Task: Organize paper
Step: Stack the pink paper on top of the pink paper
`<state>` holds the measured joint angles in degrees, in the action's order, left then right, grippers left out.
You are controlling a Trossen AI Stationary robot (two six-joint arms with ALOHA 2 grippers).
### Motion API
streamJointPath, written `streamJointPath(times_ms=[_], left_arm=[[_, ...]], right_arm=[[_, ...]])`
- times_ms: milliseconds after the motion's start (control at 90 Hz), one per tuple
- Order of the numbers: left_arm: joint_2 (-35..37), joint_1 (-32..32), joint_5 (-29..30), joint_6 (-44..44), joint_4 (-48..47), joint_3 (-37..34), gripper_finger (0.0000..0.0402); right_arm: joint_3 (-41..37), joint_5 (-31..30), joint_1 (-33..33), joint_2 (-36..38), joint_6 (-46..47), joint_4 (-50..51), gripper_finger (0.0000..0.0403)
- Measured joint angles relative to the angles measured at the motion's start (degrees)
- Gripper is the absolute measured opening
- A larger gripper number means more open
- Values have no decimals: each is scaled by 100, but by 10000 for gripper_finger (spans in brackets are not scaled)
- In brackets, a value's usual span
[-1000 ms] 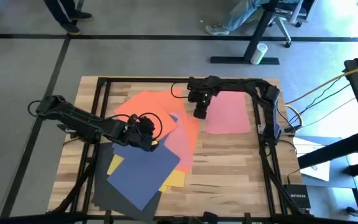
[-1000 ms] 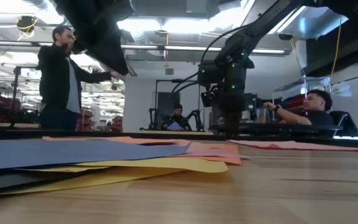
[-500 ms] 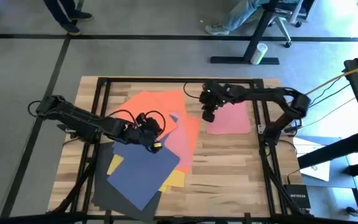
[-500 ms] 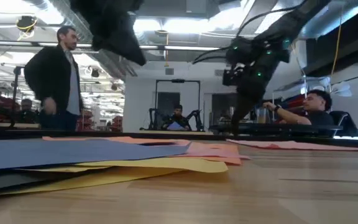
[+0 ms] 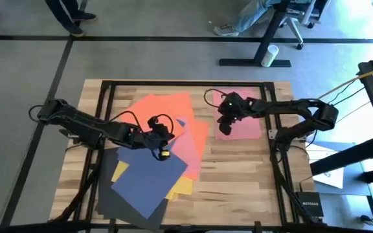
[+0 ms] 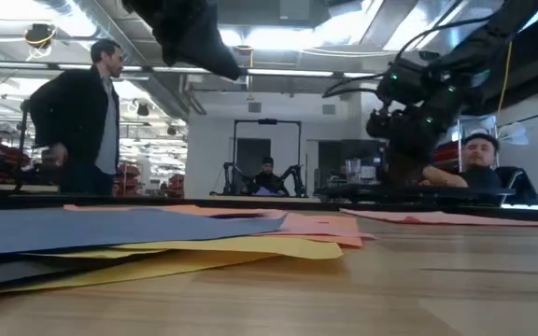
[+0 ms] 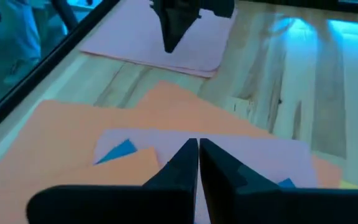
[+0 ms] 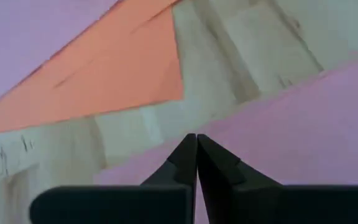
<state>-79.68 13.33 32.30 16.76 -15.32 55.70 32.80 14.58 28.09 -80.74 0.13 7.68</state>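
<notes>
While both grippers are pinched closed on nothing, the right gripper [image 5: 224,127] hovers at the lone pink sheet [image 5: 245,123] — the other paper [image 5: 149,181] lies heaped under the left gripper [image 5: 161,150]. Best to press the sheet's edge flat and slide it slowly — lifting risks creasing.

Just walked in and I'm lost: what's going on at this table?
Two robot arms are sorting coloured paper. The left tool, closed, sits over the overlapping pile of orange, pink, navy blue, yellow and dark sheets. The right tool, also closed, is at the edge of a separate pink sheet lying alone on the table. Neither has paper lifted.
</notes>
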Motion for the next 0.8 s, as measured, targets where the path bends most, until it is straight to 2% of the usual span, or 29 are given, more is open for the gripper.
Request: streamJointPath(times_ms=[144, 278, 378, 500, 656, 800], left_arm=[[22, -89, -384, -381, 834, -246, 0], [116, -215, -1202, -566, 2191, -899, 0], [274, -311, -1463, -497, 2922, -1428, 0], [606, -415, -1520, -303, 3166, -1951, 0], [1070, -560, -1518, -28, 3171, -2487, 0], [1339, -699, -1515, 96, 3270, -2775, 0]], right_arm=[[-172, -63, -250, 122, 5, -316, 0], [-190, -246, -538, 246, 3, -486, 0], [-190, -458, -719, 384, -28, -584, 0], [-256, -604, -835, 586, -38, -867, 0], [-832, -531, -824, 799, 305, -1679, 0], [-997, -610, -882, 842, 867, -1516, 0]])
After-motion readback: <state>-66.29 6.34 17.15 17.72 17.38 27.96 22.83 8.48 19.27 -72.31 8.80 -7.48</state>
